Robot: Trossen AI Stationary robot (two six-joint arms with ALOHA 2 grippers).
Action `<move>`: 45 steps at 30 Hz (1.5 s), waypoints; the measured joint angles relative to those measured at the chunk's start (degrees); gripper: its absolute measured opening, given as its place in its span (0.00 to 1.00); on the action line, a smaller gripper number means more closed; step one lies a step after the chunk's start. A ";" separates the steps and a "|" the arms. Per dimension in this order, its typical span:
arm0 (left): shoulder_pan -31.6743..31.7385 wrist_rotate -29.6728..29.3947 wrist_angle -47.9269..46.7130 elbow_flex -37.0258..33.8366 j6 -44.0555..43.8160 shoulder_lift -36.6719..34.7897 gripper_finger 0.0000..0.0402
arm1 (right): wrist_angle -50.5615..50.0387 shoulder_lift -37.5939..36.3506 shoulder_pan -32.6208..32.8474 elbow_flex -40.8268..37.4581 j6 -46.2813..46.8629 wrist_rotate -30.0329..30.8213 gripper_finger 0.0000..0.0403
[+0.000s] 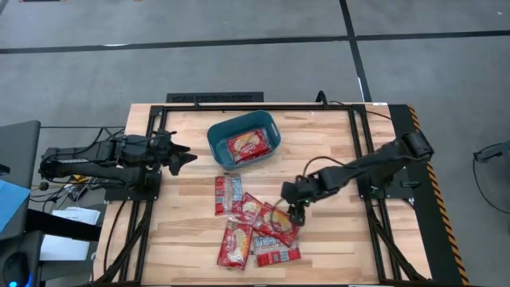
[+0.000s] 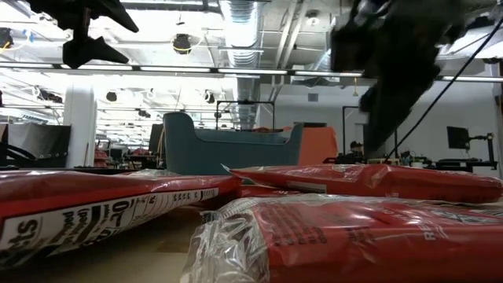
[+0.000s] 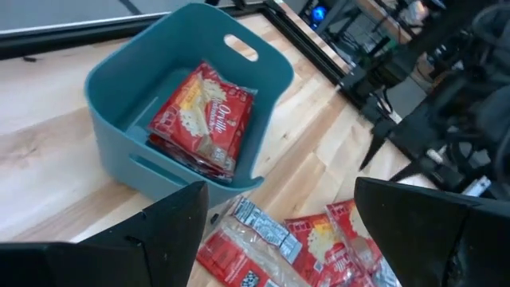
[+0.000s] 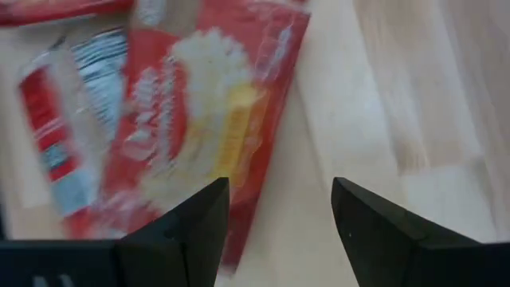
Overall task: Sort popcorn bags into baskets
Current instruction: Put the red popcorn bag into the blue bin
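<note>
From above, the teal basket point(image 1: 243, 141) sits on the far middle of the wooden table point(image 1: 335, 239), holding red popcorn bags point(image 1: 247, 146) with a yellow-cream picture. More loose bags point(image 1: 253, 223) lie overlapped on the near side of the basket, close to the table's near edge. The right gripper point(image 1: 290, 210) hovers over that heap's right edge, prongs spread. The left gripper point(image 1: 182, 157) waits beside the basket's left, prongs apart, bare wood around it.

At table height, bags point(image 2: 354, 236) fill the foreground with the basket point(image 2: 236, 151) behind.

The left wrist view shows the basket point(image 3: 119, 119) with bags stacked inside point(image 3: 203, 119), and loose bags point(image 3: 319, 243) just beside its wall.

The right wrist view shows wide fingers point(image 4: 191, 227) over one bag's point(image 4: 199, 119) edge, bare wood adjoining.
</note>
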 joint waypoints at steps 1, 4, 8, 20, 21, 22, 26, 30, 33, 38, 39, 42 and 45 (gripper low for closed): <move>0.01 -0.36 -0.06 0.00 -0.11 0.01 0.76 | 1.84 1.10 -0.79 -0.32 -1.06 -0.74 0.61; 0.01 -1.25 0.14 0.00 -0.55 0.60 0.76 | 5.22 4.77 -2.09 -0.46 -3.83 -3.44 0.61; 0.01 -1.74 -0.05 0.00 -1.17 1.61 0.76 | 9.00 8.31 -2.27 -0.42 -5.74 -6.98 0.61; -0.01 -0.70 0.27 -0.02 -1.91 6.10 0.76 | 12.29 11.86 -2.83 -0.33 -6.57 -10.24 0.42; -0.01 -0.70 0.29 -0.02 -2.14 6.33 0.76 | 12.27 11.89 -2.85 -0.34 -6.56 -10.10 0.37; -0.01 -0.71 0.29 -0.02 -2.18 6.40 0.76 | 12.20 11.92 -3.11 -0.35 -6.57 -10.08 0.31; -0.01 -0.71 0.53 -0.02 -2.18 6.36 0.76 | 11.91 12.05 -3.94 -0.39 -6.89 -12.61 0.06; -0.01 -0.73 0.58 -0.02 -2.17 6.33 0.76 | 11.59 12.04 -4.29 -0.42 -7.15 -13.23 0.04; -0.01 -0.73 0.58 -0.02 -2.16 6.34 0.76 | 11.14 11.07 -4.57 -0.48 -6.81 -13.40 0.02; -0.01 -0.73 0.58 -0.02 -2.16 6.33 0.76 | 10.22 6.94 -5.45 -0.48 -6.37 -13.23 0.01; -0.01 -0.73 0.58 -0.02 -2.16 6.34 0.76 | 9.56 6.14 -5.85 -0.48 -6.37 -13.19 0.01; -0.01 -0.61 0.65 -0.02 -2.16 6.34 0.76 | 8.20 3.50 -7.55 -0.45 -6.35 -11.86 0.01; 0.00 0.96 1.55 -0.02 -2.17 6.34 0.76 | 5.78 1.02 -9.25 -0.46 -5.91 -12.54 0.02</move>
